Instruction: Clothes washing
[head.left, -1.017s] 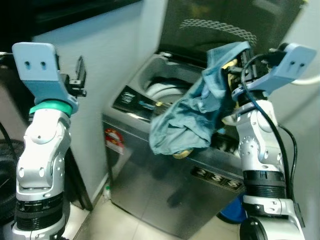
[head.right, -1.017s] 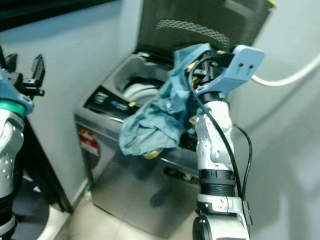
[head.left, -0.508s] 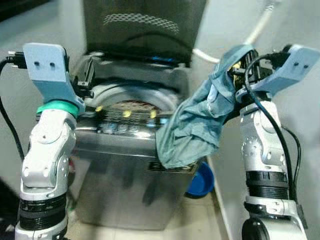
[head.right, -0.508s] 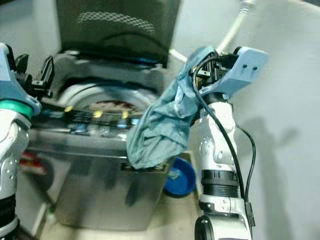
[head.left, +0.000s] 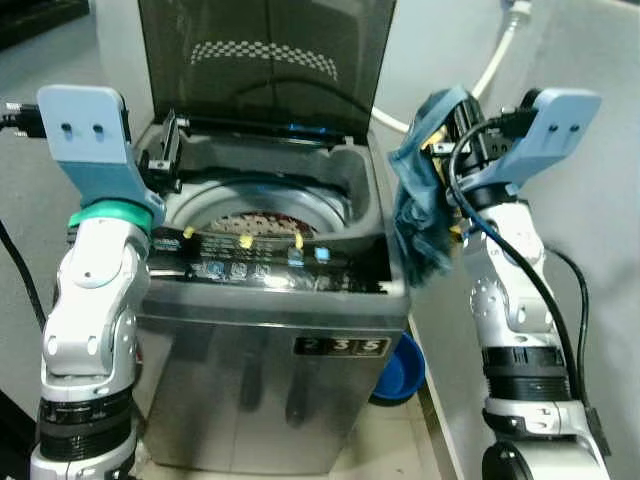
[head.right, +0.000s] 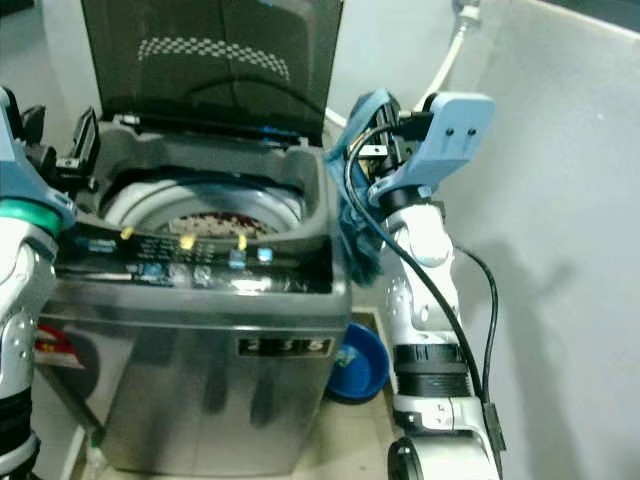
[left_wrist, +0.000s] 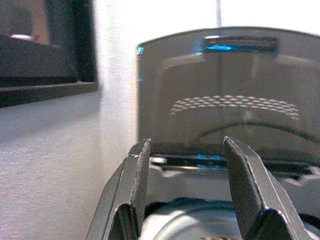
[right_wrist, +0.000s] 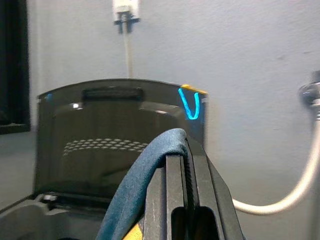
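A grey top-loading washing machine (head.left: 270, 330) stands in the middle of the frame with its dark lid (head.left: 265, 60) raised upright against the back wall. The drum opening (head.left: 255, 205) lies uncovered below it, ringed by the grey top rim, with the control panel (head.left: 265, 265) along the front edge.

The right gripper (head.left: 452, 125) sits at the upper right of the frame, beside the machine's right rim rather than over the drum. Its fingers (right_wrist: 175, 175) are clenched on a blue-green garment (head.left: 420, 200), which is draped over the fingertips and hangs down the right side of the machine, its lower end level with the control panel. A narrow gap separates the hanging cloth from the machine's right wall, and the light wall (head.right: 560, 200) stands close behind the right arm, so room on that side is tight. A white hose (head.left: 495, 65) runs down the wall behind the garment.

The left gripper (head.left: 165, 155) is held at the machine's back left corner, above the rim, its fingers (left_wrist: 135, 190) spread apart with nothing between them; the left wrist view looks through them at the lid.

A blue basin (head.left: 398, 368) sits on the floor at the machine's lower right, partly hidden by the cabinet. What lies in the drum is a reddish patterned blur that cannot be made out. The garment's folds hide its shape.
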